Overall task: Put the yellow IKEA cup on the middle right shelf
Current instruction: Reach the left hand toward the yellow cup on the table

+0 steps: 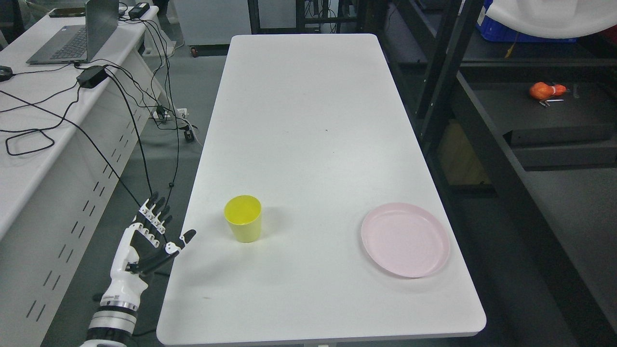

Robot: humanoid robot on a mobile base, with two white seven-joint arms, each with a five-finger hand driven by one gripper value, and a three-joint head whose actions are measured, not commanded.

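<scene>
From the head view we see the yellow cup (243, 218) upright on the white table (308, 120), well left of a pink plate (405, 239); no readable writing shows. Our left hand (147, 238) hovers beside the table's left edge, fingers spread, holding nothing.

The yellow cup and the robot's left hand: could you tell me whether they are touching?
Apart. The head view shows a strip of bare white table between the yellow cup and the open left hand, which is beside the table's left edge.

Left arm (113, 313) cropped at bottom edge; laptop (77, 33) cut at top; orange object (547, 90) on shelf (554, 120) too small to identify.
</scene>
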